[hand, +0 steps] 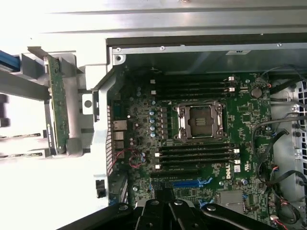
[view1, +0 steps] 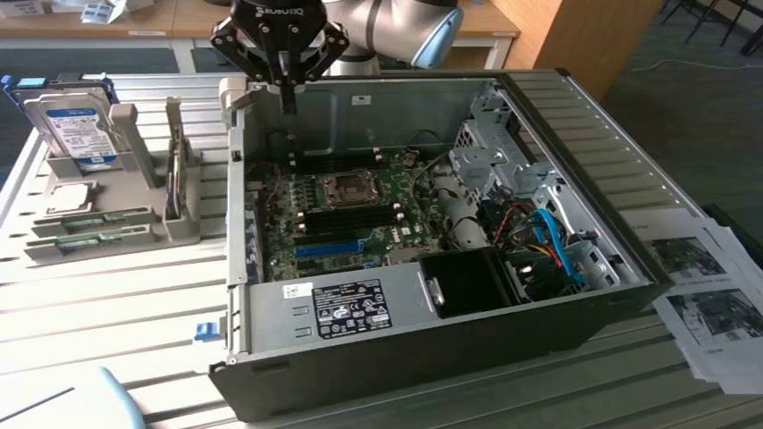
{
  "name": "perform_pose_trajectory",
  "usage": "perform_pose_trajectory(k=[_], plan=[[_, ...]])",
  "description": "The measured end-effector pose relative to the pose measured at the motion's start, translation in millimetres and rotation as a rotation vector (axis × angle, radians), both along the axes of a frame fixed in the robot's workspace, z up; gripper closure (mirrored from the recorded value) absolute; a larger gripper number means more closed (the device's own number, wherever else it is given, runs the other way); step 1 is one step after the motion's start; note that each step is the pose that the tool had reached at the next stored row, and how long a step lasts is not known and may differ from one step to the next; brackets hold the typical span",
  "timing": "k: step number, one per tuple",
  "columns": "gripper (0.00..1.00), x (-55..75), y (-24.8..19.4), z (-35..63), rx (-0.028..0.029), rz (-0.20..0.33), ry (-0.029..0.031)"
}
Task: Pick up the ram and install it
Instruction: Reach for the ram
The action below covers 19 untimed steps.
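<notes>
The ram (view1: 179,175) is a thin green board standing on edge in a grey holder (view1: 120,228) on the exterior view's left, outside the computer case. In the wrist view the ram (hand: 57,106) shows as a thin edge-on line in the holder's slot. My gripper (view1: 288,96) hangs above the case's back left corner, to the right of the ram and apart from it. Its dark fingers (hand: 158,213) are shut together with nothing between them. Inside the open case (view1: 620,268) lies the green motherboard (view1: 406,210) with black memory slots (hand: 196,155) beside the CPU socket (hand: 199,120).
A blue-labelled hard drive (view1: 74,130) stands upright in the holder, with a small silver chip (view1: 71,195) lying in front of it. Cables and a drive cage (view1: 501,152) crowd the case's right side. Printed sheets (view1: 709,295) lie on the slatted table at the exterior view's right.
</notes>
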<state>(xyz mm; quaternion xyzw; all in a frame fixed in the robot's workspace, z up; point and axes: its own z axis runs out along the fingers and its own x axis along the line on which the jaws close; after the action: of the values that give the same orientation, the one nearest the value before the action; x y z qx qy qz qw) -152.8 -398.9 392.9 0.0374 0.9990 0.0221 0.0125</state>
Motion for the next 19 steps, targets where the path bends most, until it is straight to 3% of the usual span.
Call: perform_pose_trajectory(k=[19], plan=[[0.91,-43.2,0.0,-0.6,0.0,0.0,0.0]])
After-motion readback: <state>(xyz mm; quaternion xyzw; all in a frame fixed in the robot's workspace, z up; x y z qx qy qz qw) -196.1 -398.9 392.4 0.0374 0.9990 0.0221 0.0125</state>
